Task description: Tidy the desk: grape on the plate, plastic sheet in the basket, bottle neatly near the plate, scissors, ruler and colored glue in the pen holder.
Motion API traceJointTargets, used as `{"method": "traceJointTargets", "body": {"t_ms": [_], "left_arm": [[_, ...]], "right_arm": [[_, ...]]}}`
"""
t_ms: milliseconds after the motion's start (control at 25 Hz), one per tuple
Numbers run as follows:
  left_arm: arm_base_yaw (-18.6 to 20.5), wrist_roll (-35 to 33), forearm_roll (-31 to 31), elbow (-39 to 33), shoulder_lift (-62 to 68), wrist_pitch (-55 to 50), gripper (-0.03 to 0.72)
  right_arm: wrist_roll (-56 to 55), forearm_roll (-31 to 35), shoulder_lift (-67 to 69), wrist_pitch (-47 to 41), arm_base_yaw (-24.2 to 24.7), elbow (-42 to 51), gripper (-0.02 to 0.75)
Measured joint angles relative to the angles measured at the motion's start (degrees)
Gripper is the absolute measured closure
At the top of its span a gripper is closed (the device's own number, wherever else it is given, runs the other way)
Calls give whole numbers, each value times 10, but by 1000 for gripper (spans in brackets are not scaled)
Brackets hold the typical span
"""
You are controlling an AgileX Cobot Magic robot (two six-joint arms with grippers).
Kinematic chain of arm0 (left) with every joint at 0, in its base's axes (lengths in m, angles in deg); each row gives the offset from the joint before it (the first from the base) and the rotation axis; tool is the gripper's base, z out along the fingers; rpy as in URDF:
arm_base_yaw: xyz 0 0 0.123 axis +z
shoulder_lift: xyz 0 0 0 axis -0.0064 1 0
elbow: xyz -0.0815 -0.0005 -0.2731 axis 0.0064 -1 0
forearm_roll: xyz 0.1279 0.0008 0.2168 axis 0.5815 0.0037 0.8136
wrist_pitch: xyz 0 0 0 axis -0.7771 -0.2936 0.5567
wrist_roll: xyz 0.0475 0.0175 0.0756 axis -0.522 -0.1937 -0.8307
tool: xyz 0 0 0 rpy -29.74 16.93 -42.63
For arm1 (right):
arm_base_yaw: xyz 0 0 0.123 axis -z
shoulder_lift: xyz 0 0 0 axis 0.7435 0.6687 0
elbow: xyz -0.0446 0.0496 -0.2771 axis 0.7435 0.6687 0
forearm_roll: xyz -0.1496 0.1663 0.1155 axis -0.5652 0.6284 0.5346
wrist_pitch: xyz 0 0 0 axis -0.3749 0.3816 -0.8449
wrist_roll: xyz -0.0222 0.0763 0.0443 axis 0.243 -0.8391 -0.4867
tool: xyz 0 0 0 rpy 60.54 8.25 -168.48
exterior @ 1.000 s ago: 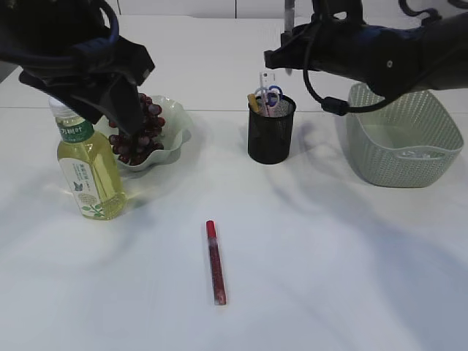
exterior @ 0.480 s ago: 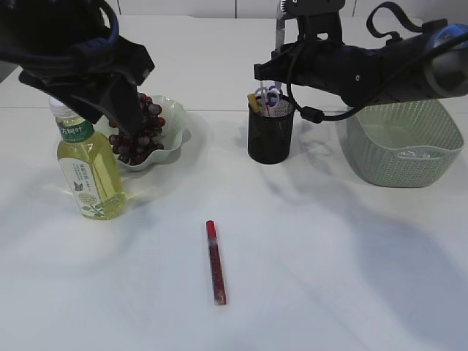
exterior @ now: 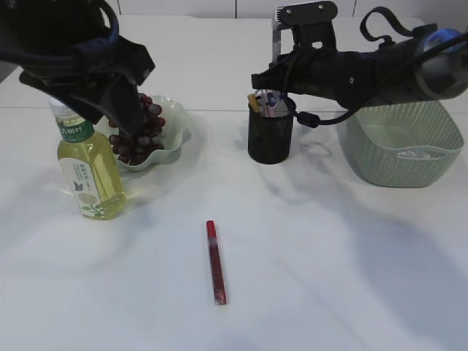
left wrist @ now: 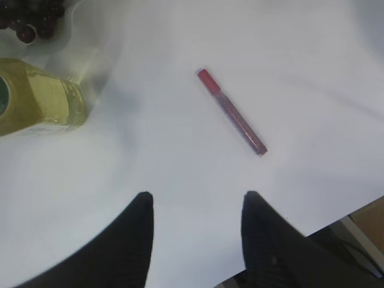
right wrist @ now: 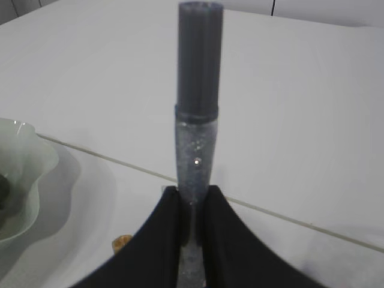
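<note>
While right end effector grips silver glue stick over pen holder, left end effector half-open, red glue stick mid-table.

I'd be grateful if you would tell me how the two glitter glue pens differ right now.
The red glue pen lies flat on the table, untouched; the grey glue pen stands upright, clamped in the right hand. The red one sits in the open in front; the grey one is held over the pen holder. Both are slim, capped glitter tubes.

White table; pale seam line across rear.
</note>
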Motion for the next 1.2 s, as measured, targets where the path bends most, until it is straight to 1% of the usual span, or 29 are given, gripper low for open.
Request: {"method": "traceJointTargets", "body": {"t_ms": [120,280,360,480,560,640,760,880,960,1040,1200], "left_arm": [[0,0,-4,0,0,0,341],[0,0,-6,0,0,0,342],[0,0,-10,0,0,0,343],[0,0,-10,0,0,0,344],[0,0,-14,0,0,0,344],[0,0,-19,0,0,0,344],[0,0,-21,0,0,0,344],[0,4,-35,0,0,0,344],[0,26,-48,0,0,0,344],[0,57,-56,0,0,0,344],[0,113,-59,0,0,0,344]], "right_arm": [[0,0,0,-16,0,0,640],[-1,0,0,-20,0,0,605],[-1,0,0,-23,0,0,563],[-1,0,0,-36,0,0,461],[-1,0,0,-48,0,0,412],[-1,0,0,-65,0,0,381],[-1,1,-5,-114,0,-3,370],[-1,8,-30,-208,0,-19,370],[-1,13,-55,-296,0,-36,371],[-1,34,-78,-380,0,-59,372],[-1,92,-106,-594,0,-101,372]]}}
